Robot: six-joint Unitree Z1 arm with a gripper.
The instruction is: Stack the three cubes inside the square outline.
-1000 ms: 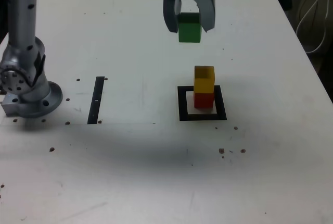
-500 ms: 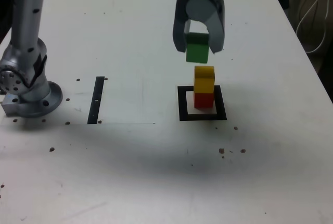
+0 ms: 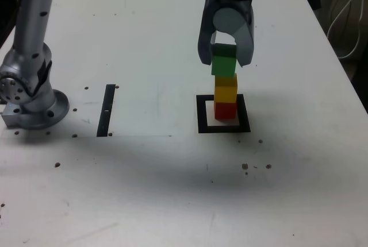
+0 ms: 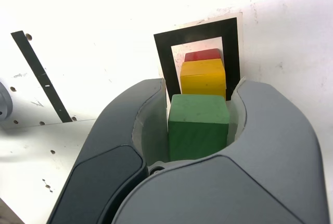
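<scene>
The red cube [image 3: 225, 111] sits inside the black square outline [image 3: 202, 115] with the yellow cube [image 3: 226, 90] stacked on it. My gripper [image 3: 224, 62] is shut on the green cube [image 3: 224, 65], which sits right at the top of the yellow cube; whether it rests on it I cannot tell. In the wrist view the green cube [image 4: 199, 125] is clamped between both grey fingers [image 4: 145, 114], with the yellow cube [image 4: 203, 77], the red cube [image 4: 203, 55] and the square outline [image 4: 162, 52] beyond it.
The arm's grey base [image 3: 29, 95] stands at the exterior view's left. A narrow black strip [image 3: 106, 110] lies between the base and the outline. Small dark specks dot the white table [image 3: 172, 189]. Cables [image 3: 348, 17] hang at the exterior view's right edge.
My gripper has carried the green cube toward the camera and down, from the far side of the stack to the top of the yellow cube.
</scene>
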